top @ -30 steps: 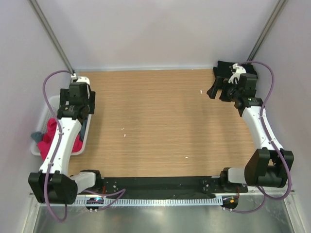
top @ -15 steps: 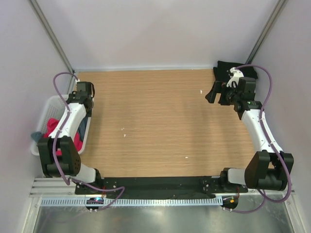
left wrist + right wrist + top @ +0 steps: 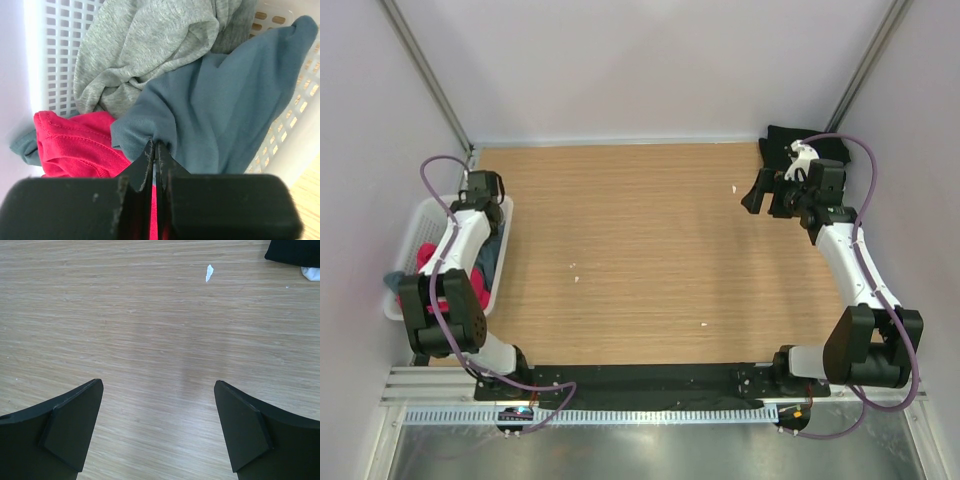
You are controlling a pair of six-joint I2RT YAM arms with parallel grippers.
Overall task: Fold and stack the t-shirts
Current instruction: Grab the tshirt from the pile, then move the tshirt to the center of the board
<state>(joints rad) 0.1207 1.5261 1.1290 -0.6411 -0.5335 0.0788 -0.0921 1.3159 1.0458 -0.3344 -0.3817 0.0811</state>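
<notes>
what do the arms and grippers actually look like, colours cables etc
The left arm and right arm both have white link shells with bulky black joint housings. A thin purple cable loops loosely along each. The left gripper and right gripper have matte black fingers, flat and tapering to wedge tips. No markings are legible.

- Desk (image 3: 640,250): light wood-grain top w/ a few tiny white specks (image 3: 734,188).
- Walls (image 3: 650,70): plain pale lilac, back + both sides.
- Metal poles (image 3: 425,75) slant up at both back corners.
- Brushed-metal ledge (image 3: 650,455) along near edge.
- Light even, shadows soft.
</notes>
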